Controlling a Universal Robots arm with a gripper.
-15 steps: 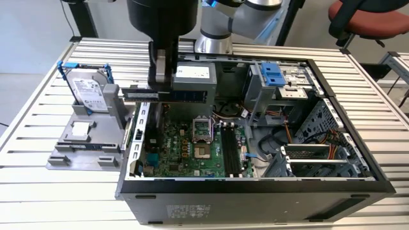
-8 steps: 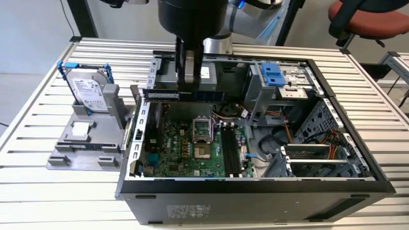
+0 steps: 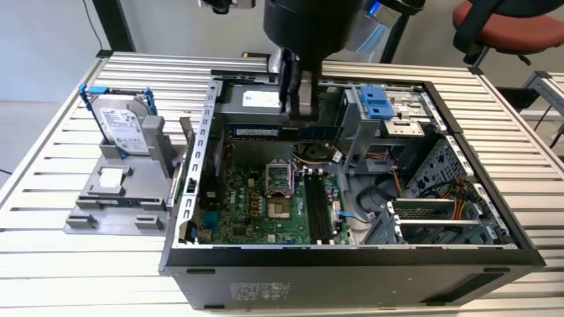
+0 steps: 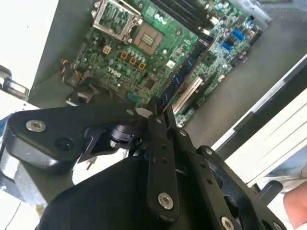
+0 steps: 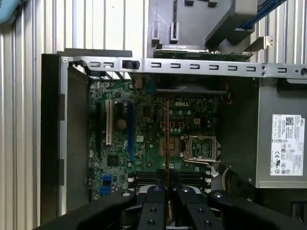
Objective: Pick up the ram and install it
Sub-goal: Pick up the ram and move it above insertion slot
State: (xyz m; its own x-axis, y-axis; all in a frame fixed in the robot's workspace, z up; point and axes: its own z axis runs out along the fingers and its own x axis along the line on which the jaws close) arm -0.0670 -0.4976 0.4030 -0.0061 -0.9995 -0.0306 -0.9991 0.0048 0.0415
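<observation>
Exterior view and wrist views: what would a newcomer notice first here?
The open computer case on the slatted table, its green motherboard bare, draws the eye first. Above it the black hand is shut on the ram, held over the board in the second wrist view. At the exterior view's left, a hard drive in a blue frame stands on a grey holder.

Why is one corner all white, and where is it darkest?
Second wrist view: outside the case glare washes everything white, while the claw gripping the ram looks nearly black. First wrist view: the case's inner wall lies in shadow.
</observation>
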